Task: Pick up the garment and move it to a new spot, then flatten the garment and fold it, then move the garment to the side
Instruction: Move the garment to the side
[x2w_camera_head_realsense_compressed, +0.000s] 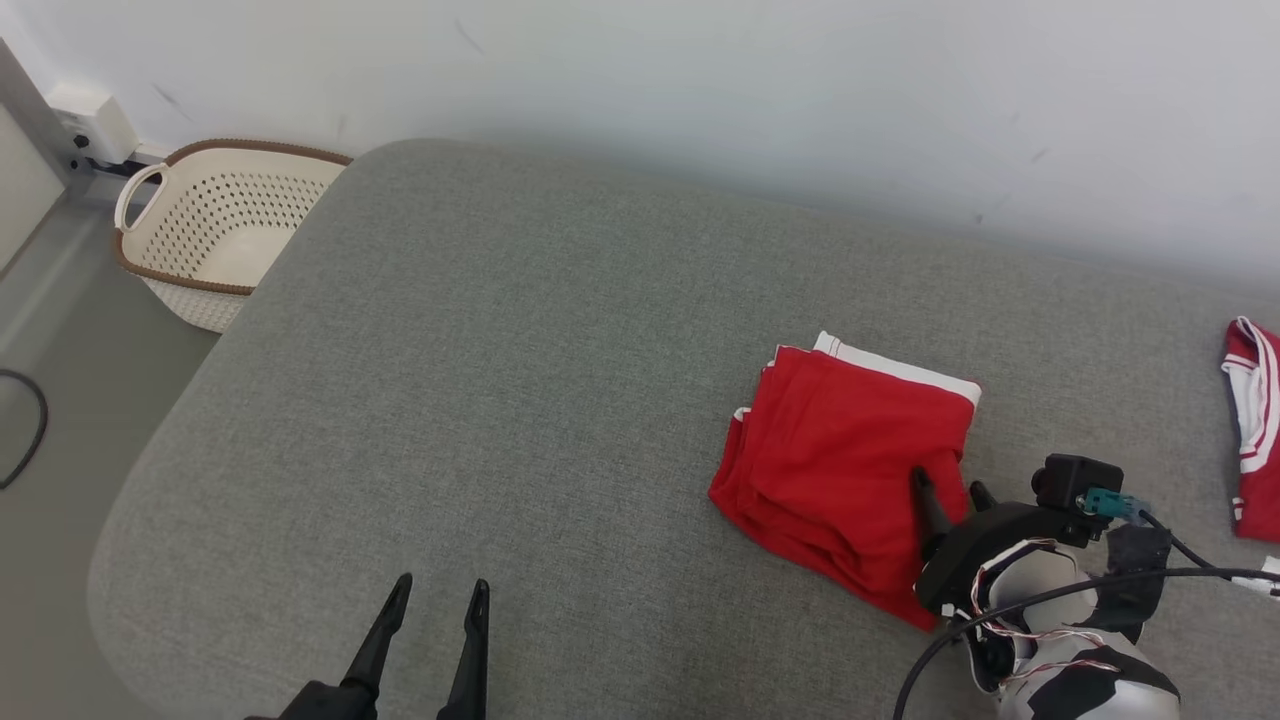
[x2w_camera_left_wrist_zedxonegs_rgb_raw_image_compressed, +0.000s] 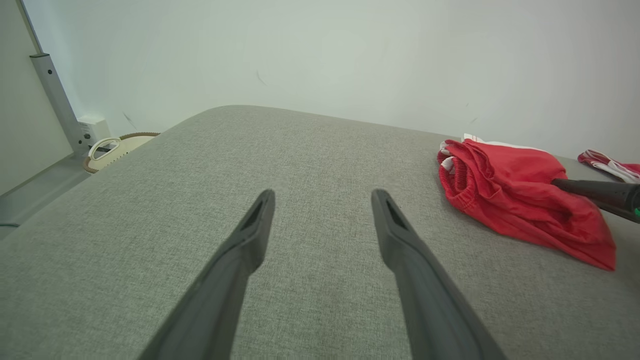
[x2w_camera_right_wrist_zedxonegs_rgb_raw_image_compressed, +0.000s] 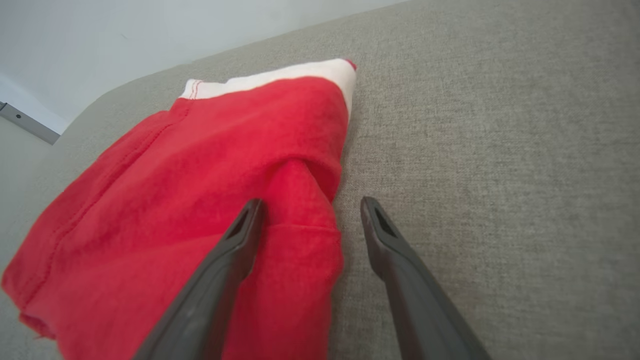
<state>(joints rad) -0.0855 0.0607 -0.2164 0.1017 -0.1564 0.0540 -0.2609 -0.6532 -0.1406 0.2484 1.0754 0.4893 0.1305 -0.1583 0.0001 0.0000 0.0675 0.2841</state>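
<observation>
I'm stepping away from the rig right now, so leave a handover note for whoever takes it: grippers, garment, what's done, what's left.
Left gripper: open, holding nothing, above bare grey cushion.
Right gripper: open, straddling the right edge of the red shorts, one finger over cloth, one over cushion; no grip.
Red shorts: lie folded on the cushion, right of centre. A second red-and-white garment lies further right.
Done: the fold looks complete.
Left: probably grasp the shorts and move them aside.

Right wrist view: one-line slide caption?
Open right gripper straddles the edge of the folded red garment on the grey cushion.
</observation>
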